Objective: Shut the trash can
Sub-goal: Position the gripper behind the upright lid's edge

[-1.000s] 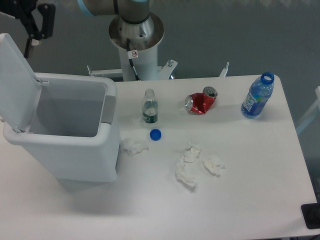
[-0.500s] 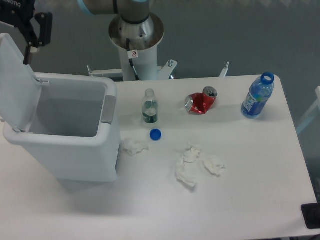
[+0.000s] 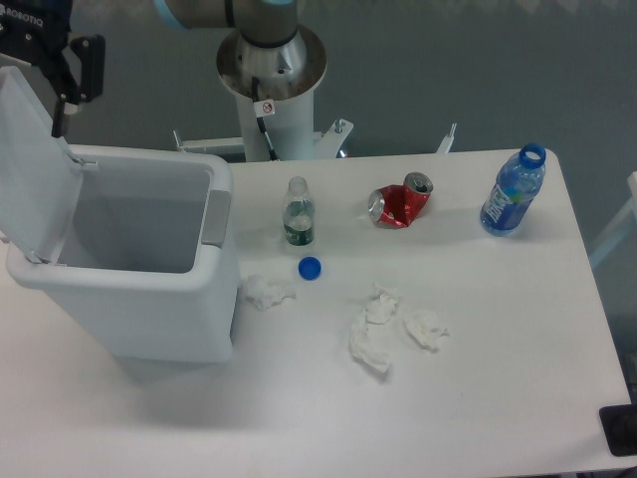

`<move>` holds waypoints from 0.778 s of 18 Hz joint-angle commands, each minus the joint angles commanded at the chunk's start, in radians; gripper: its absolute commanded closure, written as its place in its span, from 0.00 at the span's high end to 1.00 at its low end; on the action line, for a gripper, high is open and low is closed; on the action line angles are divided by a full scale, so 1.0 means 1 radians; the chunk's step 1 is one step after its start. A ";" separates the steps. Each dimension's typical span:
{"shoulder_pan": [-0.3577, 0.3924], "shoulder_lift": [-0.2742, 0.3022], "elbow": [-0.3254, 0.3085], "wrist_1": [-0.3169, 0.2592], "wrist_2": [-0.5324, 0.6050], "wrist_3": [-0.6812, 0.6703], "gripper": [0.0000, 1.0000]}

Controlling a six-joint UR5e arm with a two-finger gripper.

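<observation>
The trash can (image 3: 139,299) is a large white bin on the left side of the table. Its flat lid (image 3: 30,159) stands raised on the left edge, leaving the inside open to view and showing nothing in it. A grey latch tab (image 3: 215,217) sits on the right rim. My gripper (image 3: 76,82) hangs at the top left, just above and behind the lid's upper edge. Its two black fingers stand apart with nothing between them. I cannot tell whether a fingertip touches the lid.
A small clear bottle (image 3: 298,212) and a blue cap (image 3: 310,267) stand right of the bin. A crushed red can (image 3: 400,202), a blue water bottle (image 3: 514,191) and several crumpled tissues (image 3: 383,324) lie further right. The robot base (image 3: 271,70) rises behind the table.
My gripper has drifted a little down toward the lid's top edge. The lid and the items on the table have not moved.
</observation>
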 joint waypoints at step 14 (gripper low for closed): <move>0.006 0.014 0.002 -0.009 0.057 0.000 1.00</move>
